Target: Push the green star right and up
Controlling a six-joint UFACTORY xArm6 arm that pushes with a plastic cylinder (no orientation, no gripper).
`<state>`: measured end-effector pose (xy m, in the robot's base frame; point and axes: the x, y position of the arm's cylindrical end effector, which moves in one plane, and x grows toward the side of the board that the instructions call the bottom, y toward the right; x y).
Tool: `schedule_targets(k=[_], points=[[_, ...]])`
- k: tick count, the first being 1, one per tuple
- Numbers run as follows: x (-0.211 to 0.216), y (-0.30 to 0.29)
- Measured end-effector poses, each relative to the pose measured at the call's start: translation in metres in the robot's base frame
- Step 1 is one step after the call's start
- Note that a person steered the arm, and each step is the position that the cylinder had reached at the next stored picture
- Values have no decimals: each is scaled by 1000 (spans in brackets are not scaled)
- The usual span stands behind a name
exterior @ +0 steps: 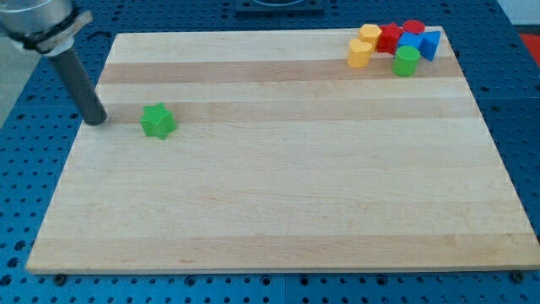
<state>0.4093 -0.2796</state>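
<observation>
Now you are seeing my tip [95, 121] sitting just left of the green star [157, 121] (apart, gripping nothing), the rod's top being cut off.

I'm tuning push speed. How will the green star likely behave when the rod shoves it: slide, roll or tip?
The green star looks squat and flat-based, so it should slide rather than roll or tip. Its points may make it spin if my tip, now apart at its left, hits off-centre. The smooth wooden board suggests it may glide easily.
</observation>
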Motion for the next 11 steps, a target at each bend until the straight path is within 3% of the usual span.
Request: schedule_targets(k=[2, 4, 5, 7, 8, 11], points=[[-8, 118], [15, 98], [26, 132], [-24, 260], [-21, 277], [-29, 228]])
